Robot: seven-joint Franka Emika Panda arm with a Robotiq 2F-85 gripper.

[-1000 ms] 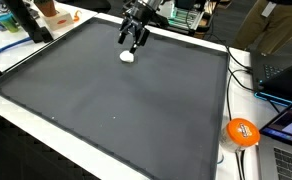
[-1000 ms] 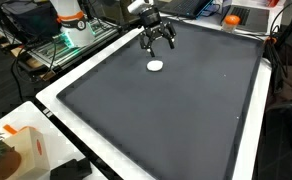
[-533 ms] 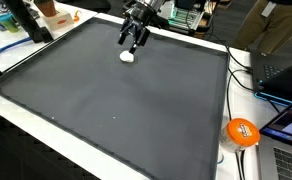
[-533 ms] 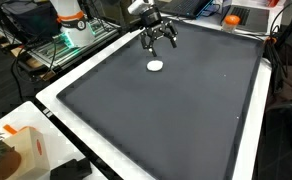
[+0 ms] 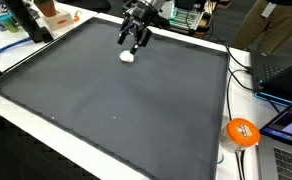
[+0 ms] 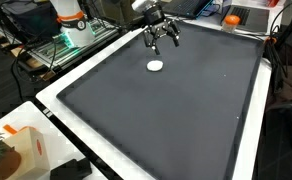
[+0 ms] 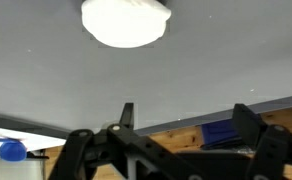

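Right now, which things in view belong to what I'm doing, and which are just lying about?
In the job:
white disc
hand, open, not touching it
dark mat beneath both

Lying about:
jar with orange lid
cream box

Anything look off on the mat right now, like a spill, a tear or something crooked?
Nothing stands out. The dark mat lies flat, the small white round piece sits on it whole, and the end effector hangs open above the mat, not touching the piece.
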